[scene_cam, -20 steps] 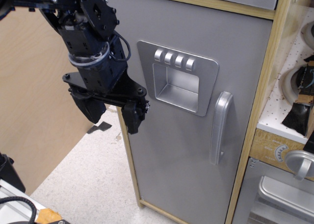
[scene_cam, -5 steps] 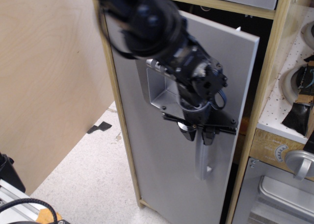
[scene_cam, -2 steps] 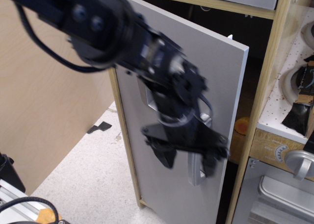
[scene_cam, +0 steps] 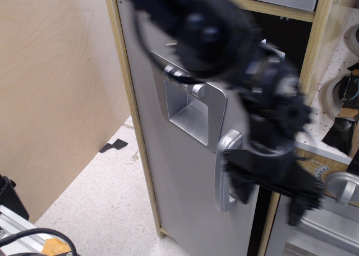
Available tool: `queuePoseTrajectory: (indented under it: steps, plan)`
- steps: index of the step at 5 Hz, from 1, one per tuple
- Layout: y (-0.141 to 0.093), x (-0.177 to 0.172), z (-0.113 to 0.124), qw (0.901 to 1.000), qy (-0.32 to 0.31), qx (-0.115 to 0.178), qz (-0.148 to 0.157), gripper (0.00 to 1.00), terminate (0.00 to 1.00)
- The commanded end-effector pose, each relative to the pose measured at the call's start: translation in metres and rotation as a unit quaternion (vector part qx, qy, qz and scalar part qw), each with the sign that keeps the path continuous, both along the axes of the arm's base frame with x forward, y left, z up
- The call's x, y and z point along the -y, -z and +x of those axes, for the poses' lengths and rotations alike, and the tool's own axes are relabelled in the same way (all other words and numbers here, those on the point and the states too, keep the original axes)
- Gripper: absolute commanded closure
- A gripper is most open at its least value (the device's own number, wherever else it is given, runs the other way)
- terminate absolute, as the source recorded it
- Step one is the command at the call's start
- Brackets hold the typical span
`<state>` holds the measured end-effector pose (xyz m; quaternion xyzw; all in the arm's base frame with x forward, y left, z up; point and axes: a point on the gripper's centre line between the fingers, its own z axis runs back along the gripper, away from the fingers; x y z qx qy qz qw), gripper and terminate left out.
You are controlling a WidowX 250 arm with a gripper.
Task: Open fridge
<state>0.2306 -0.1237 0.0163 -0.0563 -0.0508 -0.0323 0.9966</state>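
Black robot gripper (scene_cam: 268, 195) appears motion-blurred at the right edge of the tall grey toy fridge door (scene_cam: 179, 172), low in the scene. Two dark fingers (scene_cam: 240, 184) point downward, one just right of the silver curved vertical handle (scene_cam: 226, 171), the other further right near the oven. A visible gap separates them, so the jaws stand apart; nothing is seen between them. Whether a finger touches the handle or the door edge cannot be told through the blur.

Black jointed arm (scene_cam: 224, 49) descends from the upper middle across the top right of the door, covering part of it.

Fridge door stands swung outward on its left hinge side, its right edge clear of the light wood frame post (scene_cam: 317, 60), with dark interior showing in the gap at upper right. Recessed silver dispenser panel (scene_cam: 190, 107) sits on the upper door; only some of its knobs are visible beside the arm.

Round silver knob (scene_cam: 343, 189) of the shorter grey oven (scene_cam: 314, 233) lies at the lower right. Speckled white floor (scene_cam: 101, 205) and a pale plywood panel (scene_cam: 56, 82) occupy the left.
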Motion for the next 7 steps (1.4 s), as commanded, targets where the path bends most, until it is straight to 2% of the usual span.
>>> queuePoseTrajectory:
  steps: [1, 2, 3, 4, 5, 7]
  plan:
    - [-0.024, 0.048, 0.033, 0.9952, 0.072, 0.065, 0.017, 0.0, 0.0]
    - [-0.029, 0.045, 0.058, 0.9904, 0.108, 0.083, 0.023, 0.0, 0.0]
    - [-0.04, 0.03, 0.081, 0.9873, 0.128, 0.083, 0.046, 0.0, 0.0]
    - [-0.045, 0.01, 0.092, 0.9879, 0.124, 0.072, 0.06, 0.0, 0.0]
    - [-0.055, -0.002, 0.088, 0.9907, 0.111, 0.047, 0.064, 0.0, 0.0]
    - [-0.064, -0.026, 0.055, 0.9965, 0.063, 0.019, 0.053, 0.0, 0.0]
